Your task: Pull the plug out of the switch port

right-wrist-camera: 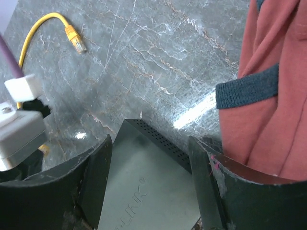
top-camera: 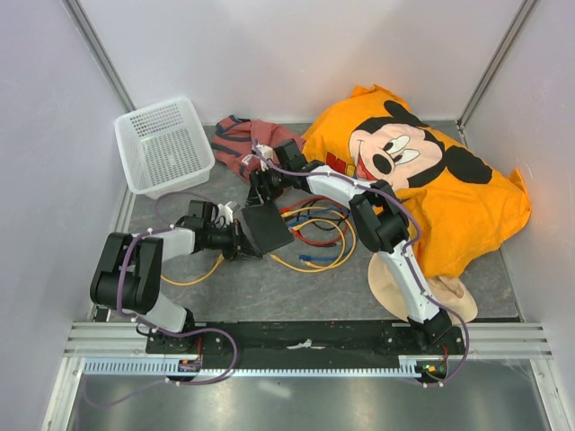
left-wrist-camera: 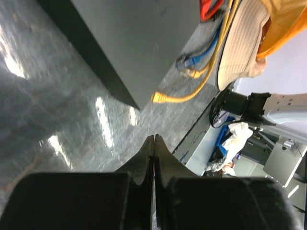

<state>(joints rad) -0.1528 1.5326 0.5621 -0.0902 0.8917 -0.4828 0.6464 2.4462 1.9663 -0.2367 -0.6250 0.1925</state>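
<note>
The switch [top-camera: 267, 226] is a flat matte-black box in the middle of the table. In the right wrist view the switch [right-wrist-camera: 144, 187] fills the space between my right gripper's [right-wrist-camera: 149, 160] wide-set fingers [right-wrist-camera: 96, 177], which press on its two edges near a vented corner. My right gripper [top-camera: 260, 190] holds its far end. My left gripper [top-camera: 235, 241] sits at the switch's near-left edge; in the left wrist view it [left-wrist-camera: 154, 139] is shut and empty. A yellow plug [left-wrist-camera: 160, 98] sits in the switch's near side. No sockets show.
Yellow, red and blue cables [top-camera: 314, 235] coil right of the switch. Another yellow plug [right-wrist-camera: 76, 40] lies loose. A red garment [top-camera: 243, 144] lies just behind the right gripper, an orange Mickey pillow [top-camera: 422, 180] at the right, and a white basket [top-camera: 164, 144] at the back left.
</note>
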